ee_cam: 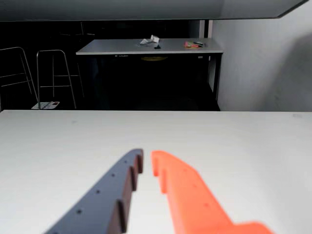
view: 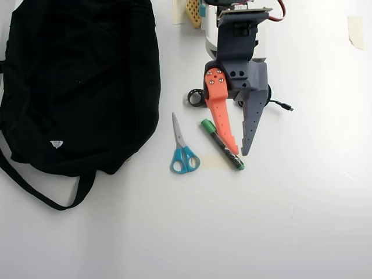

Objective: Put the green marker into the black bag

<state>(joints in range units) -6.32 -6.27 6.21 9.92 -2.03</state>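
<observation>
In the overhead view the bag (view: 78, 81) fills the upper left, its straps trailing toward the lower left edge. Right of it, apart, lie the scissors (view: 182, 148), then the marker (view: 222, 144) slanting on bare table (view: 279, 221). The gripper (view: 240, 152) hangs over the marker, its orange finger covering part of the barrel, jaws narrowly parted and empty. Open white surface spreads below and right. The wrist view shows the fingertips (ee_cam: 146, 161) above clear tabletop.

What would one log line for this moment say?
pincer: open, empty, above green marker | green marker: lying on table, beside scissors | black bag: left in overhead view, marker not inside
</observation>
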